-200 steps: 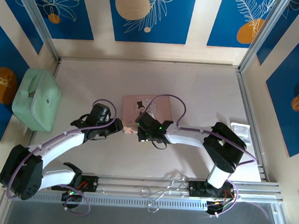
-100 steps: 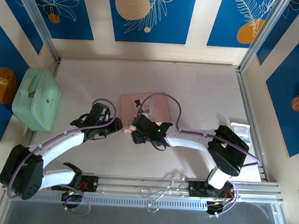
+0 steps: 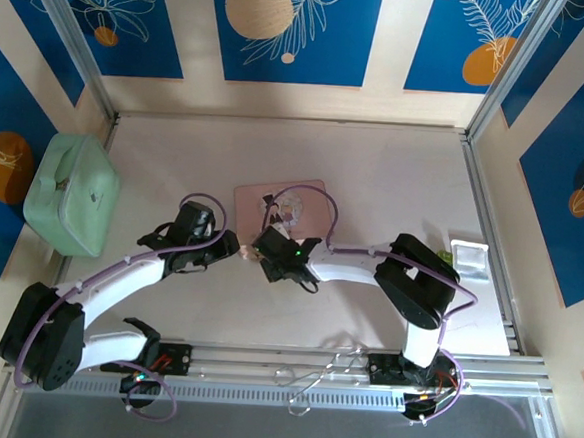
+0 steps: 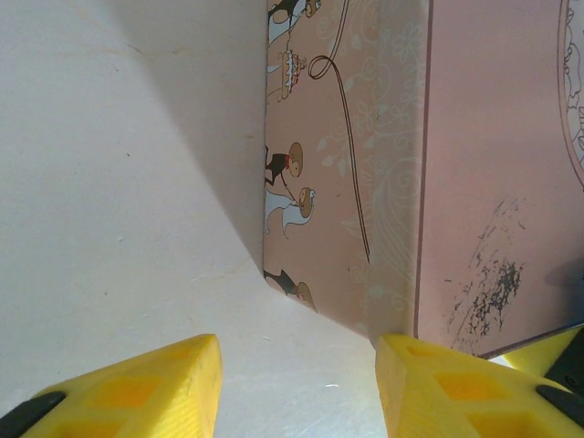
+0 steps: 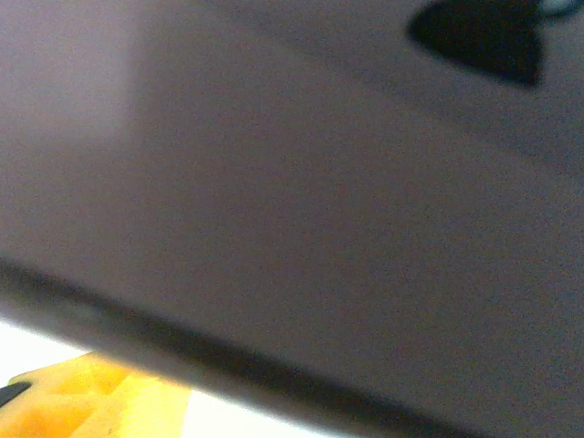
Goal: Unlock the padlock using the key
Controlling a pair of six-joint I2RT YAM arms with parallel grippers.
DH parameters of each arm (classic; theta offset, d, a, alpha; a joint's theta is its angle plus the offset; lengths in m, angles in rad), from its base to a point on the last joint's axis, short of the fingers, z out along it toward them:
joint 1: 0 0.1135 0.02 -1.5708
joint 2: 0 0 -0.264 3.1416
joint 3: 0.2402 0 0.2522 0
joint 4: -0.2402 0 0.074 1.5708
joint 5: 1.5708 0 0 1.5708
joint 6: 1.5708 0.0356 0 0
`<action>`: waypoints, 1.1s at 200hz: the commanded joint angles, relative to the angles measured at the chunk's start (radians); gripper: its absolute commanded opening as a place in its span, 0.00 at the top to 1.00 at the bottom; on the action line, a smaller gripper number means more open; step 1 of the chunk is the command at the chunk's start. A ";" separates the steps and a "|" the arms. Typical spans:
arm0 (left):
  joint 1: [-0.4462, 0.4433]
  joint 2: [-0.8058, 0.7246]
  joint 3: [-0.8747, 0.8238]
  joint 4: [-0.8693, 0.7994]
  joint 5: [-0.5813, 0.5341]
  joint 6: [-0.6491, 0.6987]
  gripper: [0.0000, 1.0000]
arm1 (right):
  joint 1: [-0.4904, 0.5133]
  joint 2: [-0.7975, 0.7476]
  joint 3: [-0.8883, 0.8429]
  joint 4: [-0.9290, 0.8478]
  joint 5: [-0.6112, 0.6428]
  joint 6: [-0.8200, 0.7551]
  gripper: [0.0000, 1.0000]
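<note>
Facing off: the left gripper and the right gripper are pictured from above, tip to tip and near each other, at the near edge of the pink picture box.
Left gripper: it is held low over the table, just beside the box's near corner. Its yellow fingers are seen spread apart, with bare table between them and nothing gripped.
Right gripper: it is set against the box's near edge. One blurred yellow finger is caught in the right wrist view, and whether the fingers are apart or together cannot be told.
Pink picture box: it is laid flat near the middle of the table. Cartoon figures are printed on its side wall, and dark scuffs are seen on its lid.
Padlock: its place cannot be told, as it is too small or hidden.
Green case: it is stood at the table's left edge, well apart from both arms.
</note>
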 commanded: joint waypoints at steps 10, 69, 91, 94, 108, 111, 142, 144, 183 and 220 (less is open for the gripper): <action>0.012 0.014 -0.008 -0.014 0.020 0.028 0.51 | 0.011 0.023 0.054 -0.038 0.097 0.028 0.39; 0.018 0.011 -0.014 -0.015 0.020 0.031 0.51 | 0.016 0.046 0.074 -0.036 0.090 0.006 0.46; 0.019 0.009 -0.018 -0.014 0.023 0.032 0.52 | 0.016 0.061 0.082 -0.030 0.083 0.004 0.56; 0.019 0.010 -0.019 -0.014 0.023 0.033 0.52 | 0.016 0.064 0.083 -0.031 0.085 0.004 0.57; 0.020 0.006 -0.020 -0.015 0.023 0.034 0.52 | 0.017 0.069 0.086 -0.029 0.082 0.004 0.63; 0.021 0.006 -0.020 -0.016 0.022 0.034 0.52 | 0.017 0.068 0.086 -0.029 0.082 0.004 0.64; 0.025 0.003 -0.024 -0.019 0.023 0.038 0.52 | 0.025 0.055 0.080 -0.036 0.083 0.014 0.74; 0.025 0.003 -0.024 -0.019 0.023 0.038 0.52 | 0.025 0.054 0.080 -0.038 0.083 0.015 0.74; 0.030 0.000 -0.032 -0.014 0.021 0.037 0.52 | 0.022 -0.007 0.019 -0.041 0.082 0.071 0.79; 0.033 0.003 -0.026 -0.010 0.024 0.035 0.52 | 0.014 -0.111 -0.099 0.118 0.010 0.035 0.52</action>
